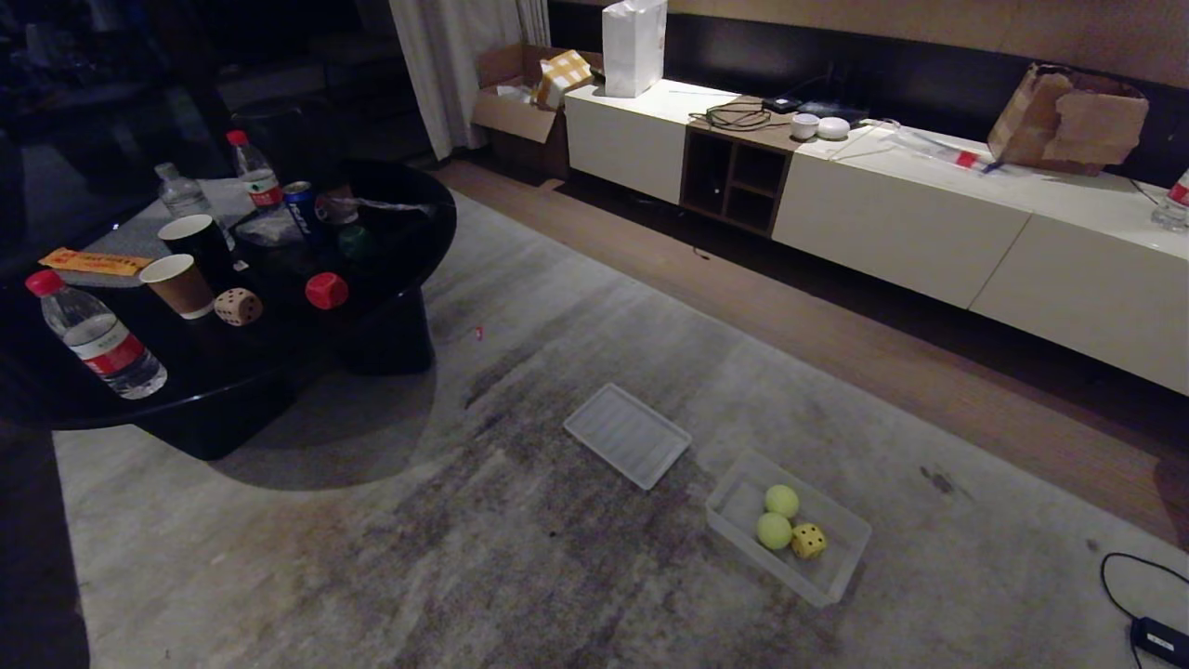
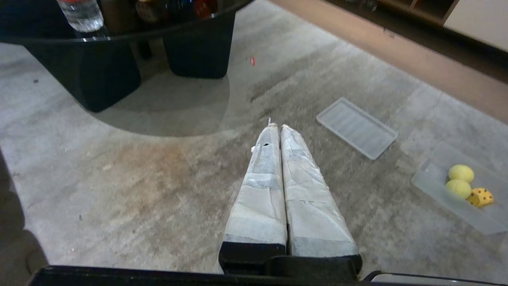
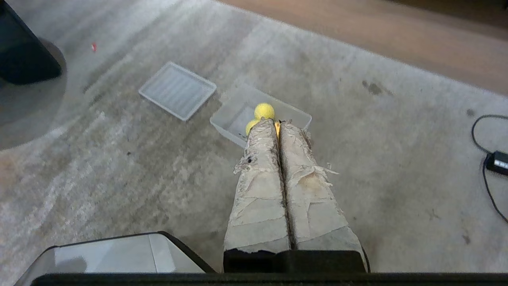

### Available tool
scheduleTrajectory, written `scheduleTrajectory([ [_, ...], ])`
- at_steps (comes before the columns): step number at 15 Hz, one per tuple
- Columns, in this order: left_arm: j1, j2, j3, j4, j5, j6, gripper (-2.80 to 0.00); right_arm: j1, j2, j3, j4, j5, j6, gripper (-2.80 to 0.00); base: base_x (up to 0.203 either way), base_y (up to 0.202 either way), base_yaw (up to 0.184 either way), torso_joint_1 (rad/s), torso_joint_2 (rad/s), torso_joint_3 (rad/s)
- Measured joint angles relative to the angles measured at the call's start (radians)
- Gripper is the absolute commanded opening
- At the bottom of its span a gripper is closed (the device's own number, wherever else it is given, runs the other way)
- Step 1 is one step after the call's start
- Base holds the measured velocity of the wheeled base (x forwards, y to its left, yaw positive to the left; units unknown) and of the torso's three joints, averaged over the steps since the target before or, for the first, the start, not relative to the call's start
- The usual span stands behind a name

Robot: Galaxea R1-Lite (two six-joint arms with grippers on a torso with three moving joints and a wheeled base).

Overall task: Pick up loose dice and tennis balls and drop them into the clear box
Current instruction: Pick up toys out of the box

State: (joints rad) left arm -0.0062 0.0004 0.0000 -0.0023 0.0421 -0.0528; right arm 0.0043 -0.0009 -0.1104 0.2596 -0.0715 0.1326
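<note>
A shallow rectangular translucent plastic clear box [image 1: 841, 565] stands on the grey mottled carpet [image 1: 390, 557], in the lower right of the head view. Inside it lie two fuzzy yellow-green tennis balls [image 1: 781, 501], touching one another, and a yellow die with black pips [image 1: 808, 541] just beside the nearer ball. A flat ribbed translucent lid [image 1: 627, 435] lies on the carpet near the box, apart from it, on the side towards the black glossy round worktop [image 1: 232, 372].

On the worktop rest a beige die with dark pips [image 1: 239, 307] and a red die [image 1: 327, 291], near each other but not touching; a dark green die [image 1: 354, 242] sits farther back beside a blue drinks can [image 1: 299, 208]. Two paper cups [image 1: 178, 285], one brown and one dark, stand just beside the beige die. Three clear water bottles with red caps or labels [image 1: 97, 339] also stand on the worktop, one at its near edge and two at the back.

Neither arm appears in the head view. The left hand [image 2: 276, 126], its fingers wrapped in pale tape, hangs above bare carpet with fingers pressed together, holding nothing. The right hand [image 3: 278, 122], likewise taped, has its fingers closed flat against each other and empty; in its wrist view the tips overlap the near wall of the clear box.

A long white low cabinet [image 1: 892, 223] lines the far wall.
</note>
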Motion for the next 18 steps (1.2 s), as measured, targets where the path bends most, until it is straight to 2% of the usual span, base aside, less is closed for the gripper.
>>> scheduleTrajectory([
  [11,0.0,0.0,0.0,0.002,-0.001,0.004,-2.8,0.0,0.0,0.0,0.0,0.0,0.0,-2.8,0.0,0.0,0.0,0.002,0.0,0.196],
  [18,0.0,0.0,0.0,0.003,-0.003,0.007,-2.8,-0.001,0.0,0.0,0.0,-0.001,0.0,-2.8,0.001,-0.001,0.011,0.002,0.0,0.02],
])
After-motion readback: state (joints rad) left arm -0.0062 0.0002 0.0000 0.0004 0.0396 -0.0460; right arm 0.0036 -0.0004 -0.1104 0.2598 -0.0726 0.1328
